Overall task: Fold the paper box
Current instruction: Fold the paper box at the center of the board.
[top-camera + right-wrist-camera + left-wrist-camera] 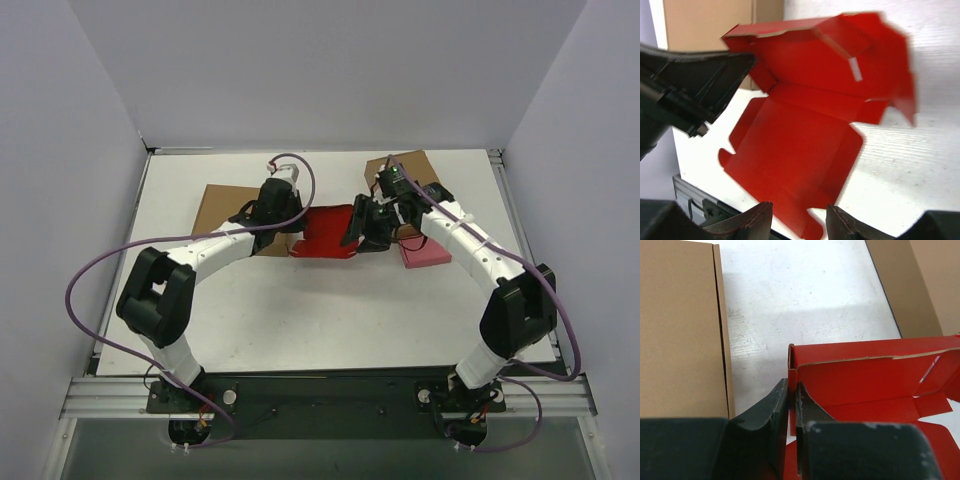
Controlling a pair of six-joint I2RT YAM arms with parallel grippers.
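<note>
Paper box [325,235], red, half-formed, on the worktop [330,310]: my left end effector [792,390] pinches its end wall, my right end effector [796,222] stands spread about the loose front panel; best I hold the wall steady and fold along the crease.

The white tabletop [330,310], scuffed in places, carries four things. A flat left brown box [222,205] lies toward the far side, and a right brown box [410,165] sits farther back. Between them rests the red paper box [325,235], partly folded with one wall upright. A small pink box [428,256] lies just right of it.
</note>
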